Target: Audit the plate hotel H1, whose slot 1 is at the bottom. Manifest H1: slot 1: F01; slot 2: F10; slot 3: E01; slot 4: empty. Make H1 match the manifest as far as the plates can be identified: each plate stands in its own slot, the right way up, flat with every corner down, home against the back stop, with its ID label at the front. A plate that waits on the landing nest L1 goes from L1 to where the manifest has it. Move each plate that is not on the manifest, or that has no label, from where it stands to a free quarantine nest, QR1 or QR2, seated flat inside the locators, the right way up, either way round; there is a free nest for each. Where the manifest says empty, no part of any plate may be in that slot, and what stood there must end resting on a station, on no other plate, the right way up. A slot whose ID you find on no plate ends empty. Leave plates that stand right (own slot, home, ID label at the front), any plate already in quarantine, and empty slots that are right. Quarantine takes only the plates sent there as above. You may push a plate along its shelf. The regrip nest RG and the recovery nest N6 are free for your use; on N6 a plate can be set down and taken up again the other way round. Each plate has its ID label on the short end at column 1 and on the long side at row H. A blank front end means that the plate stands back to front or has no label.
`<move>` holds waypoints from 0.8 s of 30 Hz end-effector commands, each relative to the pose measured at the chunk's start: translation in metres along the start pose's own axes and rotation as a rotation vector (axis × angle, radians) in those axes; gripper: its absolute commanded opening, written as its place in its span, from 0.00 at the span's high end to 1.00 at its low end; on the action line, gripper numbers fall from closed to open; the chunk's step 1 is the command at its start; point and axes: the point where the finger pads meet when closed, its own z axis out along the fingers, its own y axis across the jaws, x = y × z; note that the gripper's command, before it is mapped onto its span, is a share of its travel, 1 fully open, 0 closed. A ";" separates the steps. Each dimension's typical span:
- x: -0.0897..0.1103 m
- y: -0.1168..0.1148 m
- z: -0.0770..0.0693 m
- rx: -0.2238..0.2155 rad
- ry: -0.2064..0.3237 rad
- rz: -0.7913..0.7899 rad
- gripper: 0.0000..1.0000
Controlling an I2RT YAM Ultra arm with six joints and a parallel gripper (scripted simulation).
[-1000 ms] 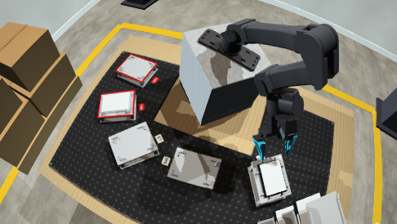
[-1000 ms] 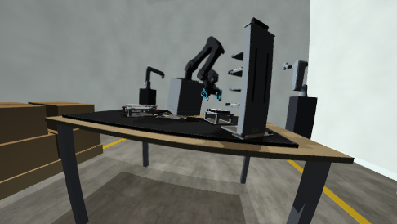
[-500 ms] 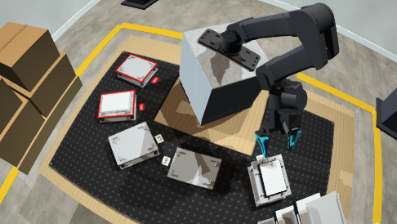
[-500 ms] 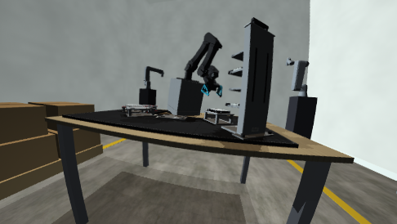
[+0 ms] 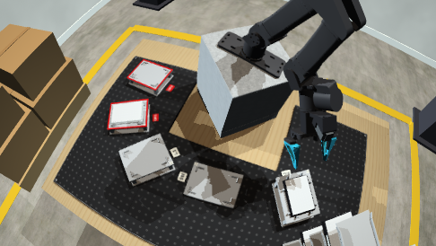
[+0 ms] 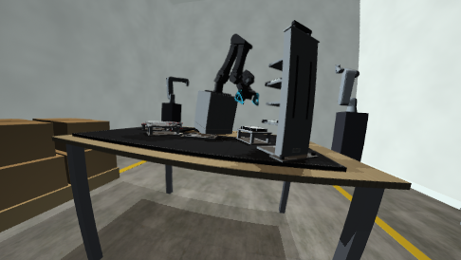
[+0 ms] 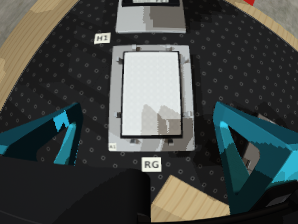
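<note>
My gripper (image 5: 309,150) is open and empty, hanging well above the mat. Below it a white plate (image 5: 300,194) lies flat on the regrip nest, marked RG (image 7: 152,163). In the wrist view the plate (image 7: 152,92) lies lengthwise between and beyond my cyan fingers, and I touch nothing. In the side view the gripper (image 6: 247,97) hovers left of the hotel tower (image 6: 296,90). I cannot read any plate labels.
Two red-framed quarantine nests (image 5: 150,75) (image 5: 128,114) lie at the far left, the nearer one holding a white plate. Two grey nests (image 5: 146,158) (image 5: 213,184) sit in the middle. The arm's grey base block (image 5: 242,85) stands behind. Cardboard boxes (image 5: 27,90) stand off the table.
</note>
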 end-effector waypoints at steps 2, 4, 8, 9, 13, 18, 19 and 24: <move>-0.003 -0.002 -0.006 0.009 0.016 -0.005 0.00; -0.007 -0.002 -0.010 0.009 0.016 -0.005 0.00; -0.015 -0.001 -0.017 0.009 0.015 -0.005 0.00; -0.017 -0.001 -0.019 0.009 0.015 -0.005 0.00; -0.024 -0.001 -0.027 0.009 0.015 -0.005 0.00; -0.030 -0.001 -0.032 0.009 0.015 -0.005 0.00; -0.031 0.002 -0.031 0.000 0.023 -0.025 0.00; -0.035 0.018 -0.027 -0.042 0.065 -0.125 0.00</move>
